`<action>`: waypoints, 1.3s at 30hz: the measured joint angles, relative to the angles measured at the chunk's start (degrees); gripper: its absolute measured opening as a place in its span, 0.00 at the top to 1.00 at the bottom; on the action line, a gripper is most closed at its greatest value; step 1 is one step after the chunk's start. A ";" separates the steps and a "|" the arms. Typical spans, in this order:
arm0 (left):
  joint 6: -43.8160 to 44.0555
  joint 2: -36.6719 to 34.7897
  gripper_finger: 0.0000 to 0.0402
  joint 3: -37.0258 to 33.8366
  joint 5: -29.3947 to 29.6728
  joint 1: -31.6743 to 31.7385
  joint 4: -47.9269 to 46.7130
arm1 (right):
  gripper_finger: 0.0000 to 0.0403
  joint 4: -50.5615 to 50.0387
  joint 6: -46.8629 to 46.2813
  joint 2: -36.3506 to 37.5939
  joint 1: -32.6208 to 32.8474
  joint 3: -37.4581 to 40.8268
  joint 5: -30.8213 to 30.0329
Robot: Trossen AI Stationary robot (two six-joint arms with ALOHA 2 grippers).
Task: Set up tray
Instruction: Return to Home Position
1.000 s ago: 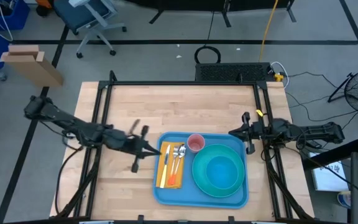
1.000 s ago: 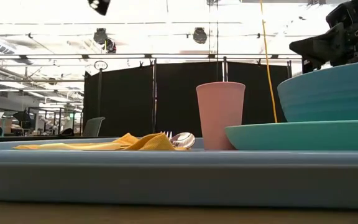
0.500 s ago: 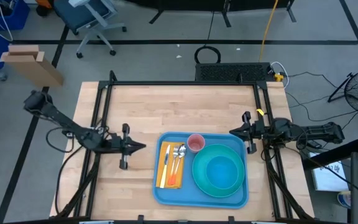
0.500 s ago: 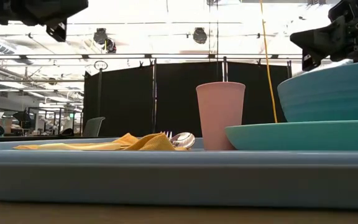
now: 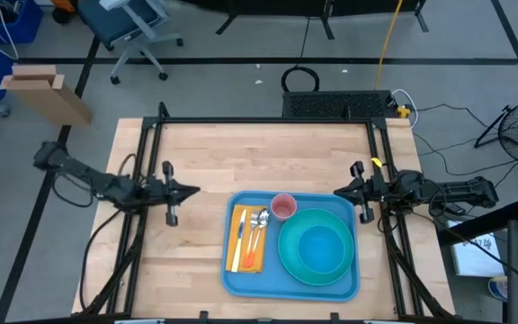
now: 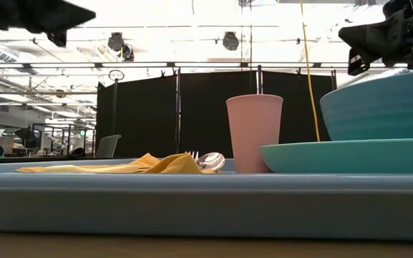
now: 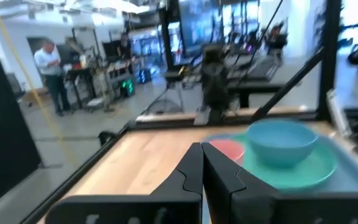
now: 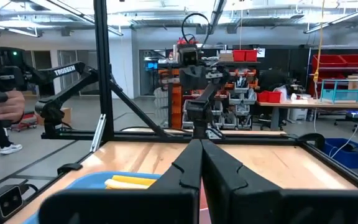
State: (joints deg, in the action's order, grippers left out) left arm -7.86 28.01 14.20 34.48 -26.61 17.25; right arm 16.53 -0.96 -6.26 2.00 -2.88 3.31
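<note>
left gripper [image 5: 192, 191]: fingers together, nothing held; over bare tabletop [image 5: 241, 153], tip aimed at the tray.
right gripper [image 5: 337, 193]: fingers together, empty; its tip faces the left gripper across the tray's far end.
tray [image 5: 241, 286]: between the two grippers, a short way ahead of the left tip and with its far right corner under the right tip, touched by neither.
step (judged): homing; the setting looks complete, and the arms only need to fold back to their own sides.
how to do it well: draw each arm straight back along its own line, away from the tray. Hold height, with no sweep across the load. Keep the fingers together so nothing catches.
main hazard: cup [image 5: 283, 206], tall and light, near the tray's far edge.
count, left gripper outward: 1 napkin [image 5: 234, 254], carrying 1 knife [image 5: 240, 223], 1 fork [image 5: 252, 229] and 1 spoon [image 5: 262, 219]; then 1 cup; 1 plate [image 5: 285, 247] with 1 bowl [image 5: 318, 247] on it.
count, carriers: 1 tray, 2 grippers.
</note>
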 joint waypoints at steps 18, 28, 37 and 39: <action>3.43 -8.10 1.00 -11.64 -8.37 8.34 5.19 | 1.00 -1.42 -0.65 0.00 0.00 0.00 -0.02; 1.10 -12.13 1.00 -12.88 -8.32 8.04 3.98 | 1.00 -1.92 -1.17 0.00 0.00 -0.01 1.40; 3.56 -11.91 1.00 -13.58 -5.89 8.04 -3.60 | 1.00 -3.40 -1.17 -0.02 0.00 0.00 1.12; 3.97 -11.93 1.00 -13.57 -6.34 8.04 -3.49 | 1.00 -3.21 -1.17 -0.02 0.00 -0.01 1.01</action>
State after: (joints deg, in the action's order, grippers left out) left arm -3.88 16.08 0.62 28.14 -18.57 13.76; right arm 13.32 -2.13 -6.28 2.00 -2.90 4.32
